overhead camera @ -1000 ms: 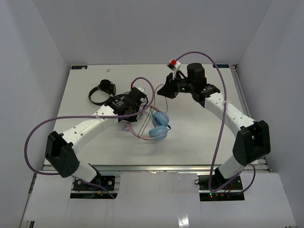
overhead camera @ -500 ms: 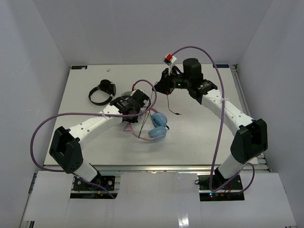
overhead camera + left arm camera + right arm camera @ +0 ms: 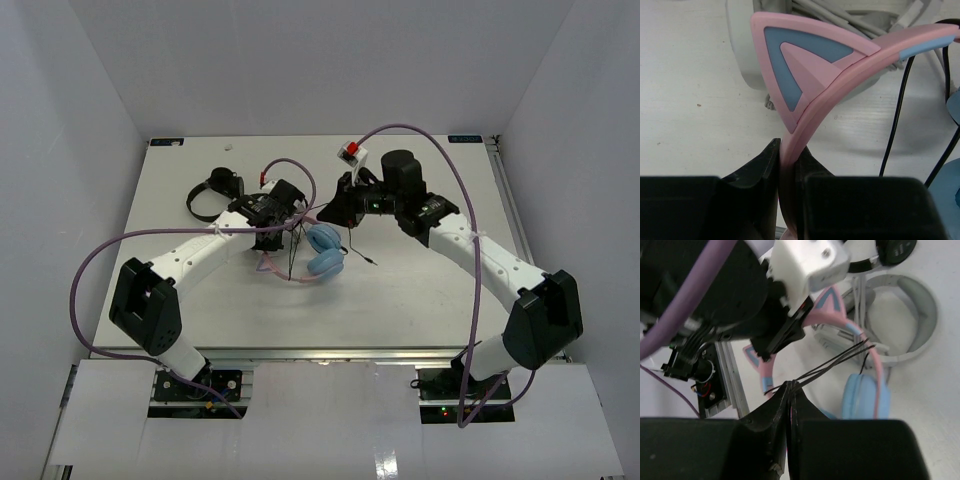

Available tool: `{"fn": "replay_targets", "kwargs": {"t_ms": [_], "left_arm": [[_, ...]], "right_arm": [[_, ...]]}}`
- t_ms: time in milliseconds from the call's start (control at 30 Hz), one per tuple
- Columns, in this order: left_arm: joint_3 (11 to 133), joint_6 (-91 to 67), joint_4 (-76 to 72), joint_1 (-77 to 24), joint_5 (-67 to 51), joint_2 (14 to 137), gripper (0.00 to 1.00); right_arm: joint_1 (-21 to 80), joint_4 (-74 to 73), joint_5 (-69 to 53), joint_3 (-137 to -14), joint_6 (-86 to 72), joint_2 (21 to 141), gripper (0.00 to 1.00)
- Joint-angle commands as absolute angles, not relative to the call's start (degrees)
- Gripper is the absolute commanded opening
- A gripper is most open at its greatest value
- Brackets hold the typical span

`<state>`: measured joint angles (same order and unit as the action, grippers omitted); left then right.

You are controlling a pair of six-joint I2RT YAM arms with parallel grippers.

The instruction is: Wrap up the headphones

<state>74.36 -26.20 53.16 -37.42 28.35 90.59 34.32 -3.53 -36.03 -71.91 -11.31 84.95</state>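
Observation:
The headphones have a pink cat-eared headband (image 3: 810, 85) and light blue ear cups (image 3: 324, 250). They hang a little above the table's middle. My left gripper (image 3: 272, 232) is shut on the pink headband; in the left wrist view it (image 3: 788, 157) pinches the band just below a cat ear. My right gripper (image 3: 338, 207) is shut on the thin dark cable (image 3: 835, 360); in the right wrist view it (image 3: 790, 385) holds a doubled strand of it beside the ear cup (image 3: 865, 395). The cable's loose end (image 3: 366, 258) trails onto the table.
Small black headphones (image 3: 214, 191) lie at the back left. Grey-white headphones (image 3: 910, 315) with a white cable lie under the left gripper. Purple arm cables loop over both arms. White walls close in the table (image 3: 420, 290) on three sides.
Both grippers have moved closer together over the table's middle. The right gripper came down and left with the cable, and the left gripper shifted the headphones down and back.

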Motion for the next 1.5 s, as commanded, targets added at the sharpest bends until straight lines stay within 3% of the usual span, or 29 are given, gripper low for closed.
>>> {"fn": "replay_targets", "kwargs": {"t_ms": [0,500,1067,1467], "left_arm": [[79.9,-32.1,54.7,-36.3,29.3,90.7,0.00],[85.6,-41.4,57.1,-35.0,28.8,88.3,0.00],[81.7,-47.0,54.8,-34.8,24.1,79.2,0.00],[80.9,-49.4,55.2,-34.8,22.5,76.1,0.00]], "right_arm": [[39.1,2.8,-34.1,-68.6,-14.4,79.2,0.08],[52.2,14.6,-12.5,-50.4,-19.1,74.8,0.08],[62.5,28.1,12.4,-40.4,-14.8,77.4,0.08],[63.6,43.4,12.8,-32.7,-13.7,80.0,0.15]]}}
